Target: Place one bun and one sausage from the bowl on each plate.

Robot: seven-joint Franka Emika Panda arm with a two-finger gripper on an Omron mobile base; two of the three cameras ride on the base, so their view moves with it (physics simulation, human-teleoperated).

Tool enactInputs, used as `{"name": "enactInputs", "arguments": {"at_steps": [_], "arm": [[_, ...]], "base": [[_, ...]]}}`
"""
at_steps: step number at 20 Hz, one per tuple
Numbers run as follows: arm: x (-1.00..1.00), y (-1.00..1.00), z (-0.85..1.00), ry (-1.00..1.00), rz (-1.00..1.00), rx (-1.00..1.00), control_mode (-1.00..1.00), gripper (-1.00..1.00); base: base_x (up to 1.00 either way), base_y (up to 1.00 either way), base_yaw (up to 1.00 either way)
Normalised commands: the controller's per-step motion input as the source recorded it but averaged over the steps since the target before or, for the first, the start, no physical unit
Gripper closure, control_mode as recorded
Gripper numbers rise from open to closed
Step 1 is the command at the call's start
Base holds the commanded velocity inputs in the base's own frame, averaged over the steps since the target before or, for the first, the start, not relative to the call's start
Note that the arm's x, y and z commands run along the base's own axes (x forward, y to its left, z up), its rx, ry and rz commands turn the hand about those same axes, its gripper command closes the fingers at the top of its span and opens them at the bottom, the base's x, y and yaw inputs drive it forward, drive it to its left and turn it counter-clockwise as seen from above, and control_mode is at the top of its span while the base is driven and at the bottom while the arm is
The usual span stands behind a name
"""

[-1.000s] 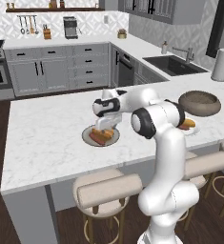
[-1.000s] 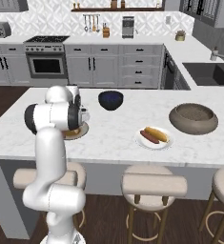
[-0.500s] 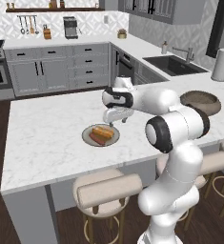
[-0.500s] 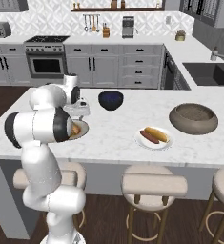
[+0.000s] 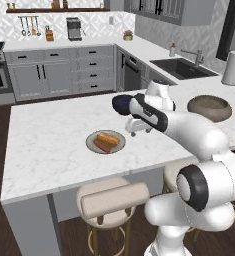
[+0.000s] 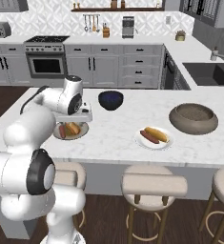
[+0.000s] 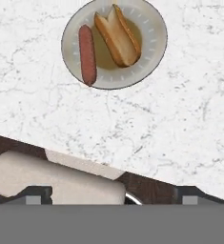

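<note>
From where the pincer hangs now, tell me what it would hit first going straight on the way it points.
Probably bare marble countertop. The open pincer looks down at it, with the grey-rimmed plate off to one side of that line. Depth is hard to judge.

Two rear base views flanking the island (image 5: 49, 145); hand view overhead

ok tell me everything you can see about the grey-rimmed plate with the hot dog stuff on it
The grey-rimmed plate is round and shallow, with a pale grey rim marked by fine radial ticks and an olive-brown centre. It lies flat on the white marble counter, near the edge above the stools. On it are a split bun and a reddish sausage, side by side with a gap between them. The gripper hangs open above the counter beside the plate, touching nothing.
</note>
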Motion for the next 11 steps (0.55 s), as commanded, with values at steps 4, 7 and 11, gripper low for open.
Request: {"name": "enactInputs", "arguments": {"at_steps": [4,7,11], "arm": [[-0.63,-0.04,1.0,-0.08,-0.04,0.01,-1.0,-1.0],[-0.54,-0.02,1.0,-0.07,-0.02,0.0,-1.0,-1.0],[-0.61,-0.02,1.0,-0.07,-0.01,0.0,-1.0,-1.0]], "base": [[0.0,0.0,0.0],[0.0,0.0,0.0],[0.0,0.0,0.0]]}}
